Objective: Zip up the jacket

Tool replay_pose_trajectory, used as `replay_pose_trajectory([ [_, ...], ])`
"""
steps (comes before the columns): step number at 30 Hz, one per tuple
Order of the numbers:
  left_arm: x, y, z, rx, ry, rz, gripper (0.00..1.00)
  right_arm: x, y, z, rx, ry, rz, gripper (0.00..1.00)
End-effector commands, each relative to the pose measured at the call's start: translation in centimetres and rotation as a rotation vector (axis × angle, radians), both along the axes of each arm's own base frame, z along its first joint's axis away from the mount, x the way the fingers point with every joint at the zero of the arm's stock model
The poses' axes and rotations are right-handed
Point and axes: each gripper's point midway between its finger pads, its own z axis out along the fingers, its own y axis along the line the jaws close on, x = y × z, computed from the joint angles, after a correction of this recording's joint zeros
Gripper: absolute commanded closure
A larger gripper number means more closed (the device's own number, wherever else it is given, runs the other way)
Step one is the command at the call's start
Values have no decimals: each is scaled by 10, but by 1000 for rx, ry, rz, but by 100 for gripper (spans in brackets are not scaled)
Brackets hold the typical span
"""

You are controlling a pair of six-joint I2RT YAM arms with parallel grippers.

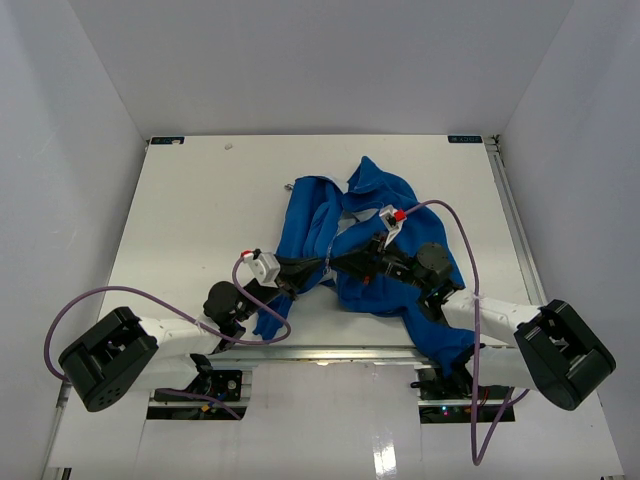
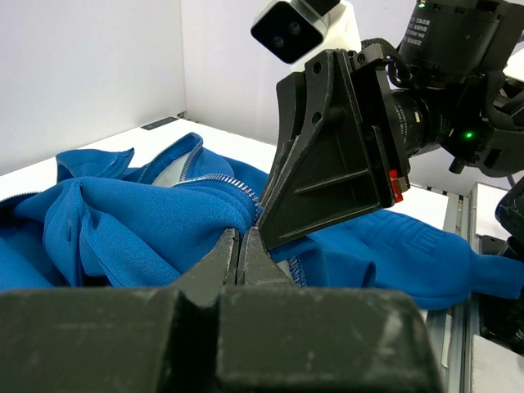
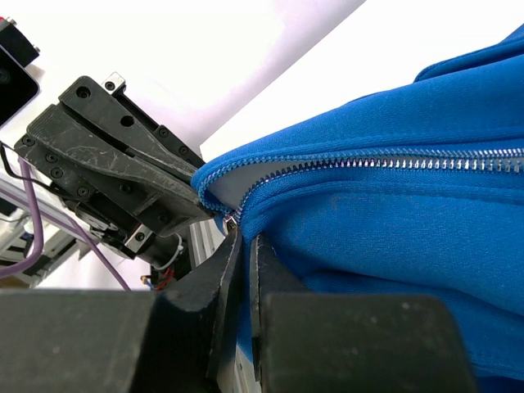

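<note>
Clamping the jacket (image 1: 312, 215), left hand (image 2: 240, 239) meets right hand (image 3: 243, 235); table stickers (image 1: 167, 141) illegible.

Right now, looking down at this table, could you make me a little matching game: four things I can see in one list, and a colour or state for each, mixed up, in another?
Things:
1. jacket
2. zipper teeth
3. cable
4. left gripper

Colour or state:
A. purple
B. shut, its tips at the fabric's edge
C. royal blue, lying crumpled
D. silvery

Right pairs: 1-C, 2-D, 3-A, 4-B.
</note>
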Motion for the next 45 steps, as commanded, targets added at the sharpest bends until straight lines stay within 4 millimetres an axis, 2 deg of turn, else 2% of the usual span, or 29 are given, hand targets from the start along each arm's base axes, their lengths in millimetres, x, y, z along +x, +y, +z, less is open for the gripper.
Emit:
replay_pose_trajectory([
  [1,-20,-8,28,-55,-84,-102,100,8,-5,25,26,-120,-46,92],
  [20,-20,-17,22,-5,-47,-138,100,6,-19,38,17,-245,-102,92],
  [21,-19,-17,23,-7,-44,-139,97,4,-18,37,14,-241,-90,92],
  [26,-24,-20,25,-8,-45,-168,64,-4,-15,29,17,-220,-41,92],
  [28,-24,-21,26,-7,-46,-174,59,-4,-14,27,15,-214,-33,92],
  [33,-24,-21,25,2,-52,-174,56,-5,-13,27,17,-211,-27,92],
  [36,-23,-21,24,4,-56,-167,61,-6,-13,26,18,-210,-25,92],
  [41,-22,-18,24,13,-75,-146,81,-9,-14,25,16,-209,-14,92],
  [43,-21,-19,22,29,-83,-144,96,-11,-15,25,16,-210,-11,92],
  [45,-22,-20,20,47,-94,-153,100,-11,-15,26,18,-211,-12,92],
])
